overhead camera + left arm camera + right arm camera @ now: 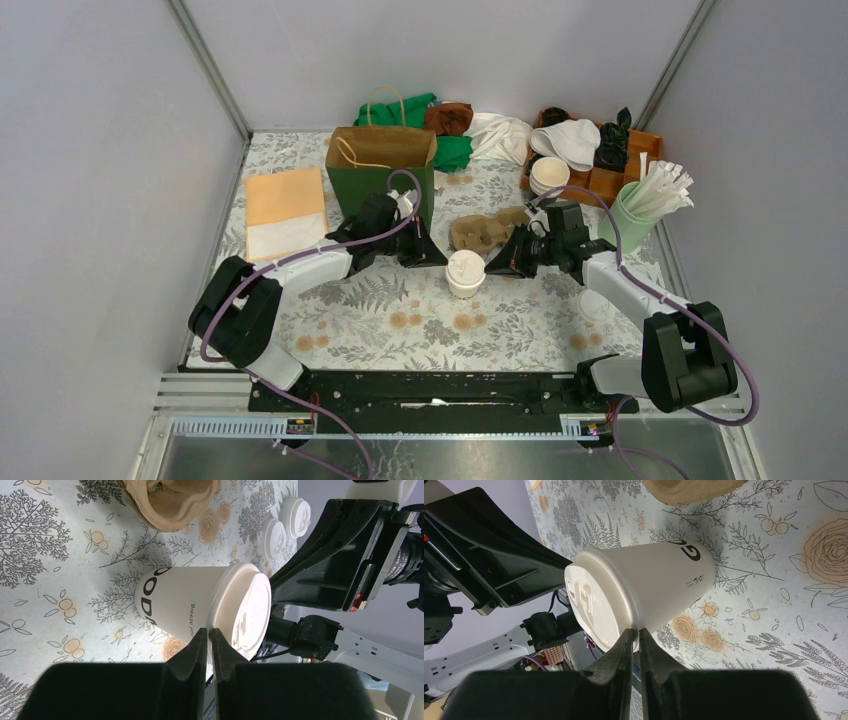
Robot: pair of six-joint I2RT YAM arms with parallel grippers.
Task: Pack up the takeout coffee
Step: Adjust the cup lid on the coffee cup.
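The takeout coffee [465,272], a white paper cup with a white plastic lid, stands upright on the floral tablecloth at mid-table. My left gripper [443,260] meets it from the left and my right gripper [489,268] from the right. In the left wrist view the cup [190,600] fills the centre, and the left gripper [210,630] is shut on the lid's rim, which sits between its tips. The right wrist view shows the cup [659,575] likewise, with the right gripper [637,631] shut on the opposite edge of the rim.
A brown pulp carrier [487,232] lies just behind the cup. A green paper bag [382,175] stands open behind the left arm. A stack of lidless cups [549,175], a wooden tray [640,145] and a holder of straws [645,205] are back right. Loose lids [274,537] lie nearby.
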